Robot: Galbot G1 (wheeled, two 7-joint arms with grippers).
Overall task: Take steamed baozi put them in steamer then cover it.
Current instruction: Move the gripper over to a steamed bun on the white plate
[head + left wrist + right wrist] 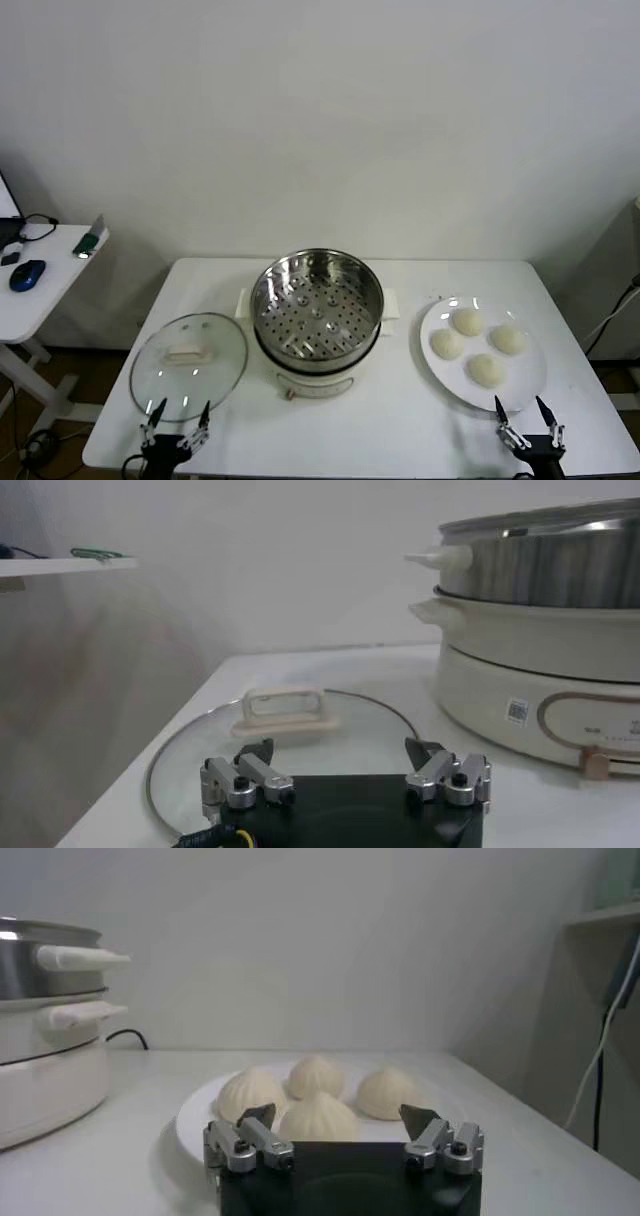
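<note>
The steamer [317, 310] stands mid-table, a shiny steel pot with a perforated tray on a white base, uncovered; its side [545, 640] also shows in the left wrist view. Several cream-white steamed baozi [470, 345] lie on a white plate [530, 385] at the right, seen close in the right wrist view [320, 1118]. A glass lid [188, 365] with a white handle [285, 708] lies flat left of the steamer. My left gripper [178, 412] is open at the lid's near edge. My right gripper [523, 407] is open at the plate's near edge, empty.
A side desk [40, 270] with a blue mouse [27, 274] stands at the far left, apart from the white table [400, 430]. A cable [600, 1048] hangs at the right beyond the table edge. A white wall lies behind.
</note>
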